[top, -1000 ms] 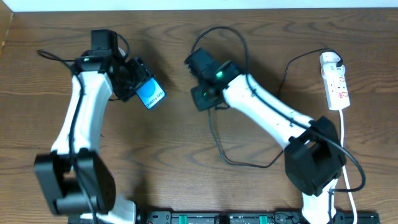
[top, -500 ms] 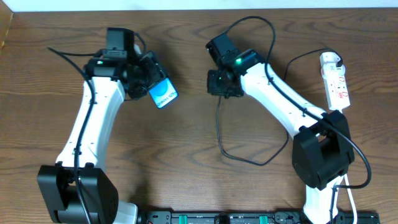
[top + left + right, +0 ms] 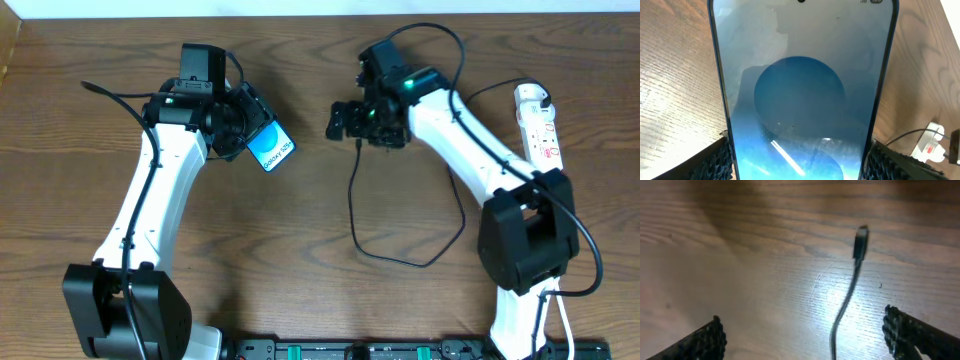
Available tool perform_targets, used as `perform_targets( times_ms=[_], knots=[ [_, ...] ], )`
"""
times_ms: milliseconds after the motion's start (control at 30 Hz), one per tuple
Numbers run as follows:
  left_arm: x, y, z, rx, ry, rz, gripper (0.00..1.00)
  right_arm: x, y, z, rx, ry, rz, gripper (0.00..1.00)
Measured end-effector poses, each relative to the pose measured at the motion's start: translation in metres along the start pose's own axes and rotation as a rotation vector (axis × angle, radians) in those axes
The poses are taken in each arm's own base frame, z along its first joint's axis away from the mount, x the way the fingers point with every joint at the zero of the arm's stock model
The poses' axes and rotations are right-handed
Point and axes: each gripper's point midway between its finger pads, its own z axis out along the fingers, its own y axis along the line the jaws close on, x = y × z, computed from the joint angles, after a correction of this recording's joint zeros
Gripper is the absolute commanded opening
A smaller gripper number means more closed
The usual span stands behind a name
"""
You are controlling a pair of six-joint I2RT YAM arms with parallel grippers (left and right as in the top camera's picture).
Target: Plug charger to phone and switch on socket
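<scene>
My left gripper (image 3: pixel 250 135) is shut on the phone (image 3: pixel 272 151), which it holds above the table left of centre. In the left wrist view the phone (image 3: pixel 800 95) fills the frame with its lit blue-and-white screen, clamped at its edges between my fingers (image 3: pixel 715 160). The right gripper (image 3: pixel 345 122) stands wide open in the far middle. The charger (image 3: pixel 352 200) trails from under it in a loop over the table. Its black connector tip (image 3: pixel 860 240) lies free on the wood, the cable running down between my spread right gripper (image 3: pixel 807 335) untouched. The white socket (image 3: pixel 540 128) lies at the far right.
A white cord (image 3: pixel 558 220) runs from the socket down the right side toward the front edge. The charger's black cable loops across the middle right of the table. The socket (image 3: pixel 932 142) also shows at the lower right of the left wrist view.
The right gripper has opened and let the charger's tip go, while moving right and toward the far edge. The left arm has carried the phone to the right.
</scene>
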Motion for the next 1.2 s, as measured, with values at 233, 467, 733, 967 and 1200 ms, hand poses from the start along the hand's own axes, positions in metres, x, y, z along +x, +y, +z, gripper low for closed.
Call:
perform_targets(
  times_ms=[233, 467, 733, 967, 1200],
  knots=[
    [0.000, 0.000, 0.000, 0.000, 0.000, -0.020, 0.56, -0.023, -0.037, -0.015, 0.016, -0.031, 0.006, 0.99],
    [-0.003, -0.003, 0.000, 0.014, -0.013, -0.058, 0.56, -0.025, -0.019, -0.016, -0.090, -0.025, -0.048, 0.97],
    [-0.014, -0.014, -0.001, 0.063, -0.050, -0.179, 0.56, -0.032, 0.023, -0.025, -0.308, -0.037, -0.114, 0.98],
    [-0.017, -0.018, -0.001, 0.086, -0.056, -0.348, 0.55, -0.036, 0.055, -0.040, -0.492, -0.047, -0.185, 0.98],
    [-0.017, -0.019, -0.001, 0.093, -0.047, -0.559, 0.55, -0.038, 0.077, -0.054, -0.625, -0.059, -0.255, 0.96]
  ],
)
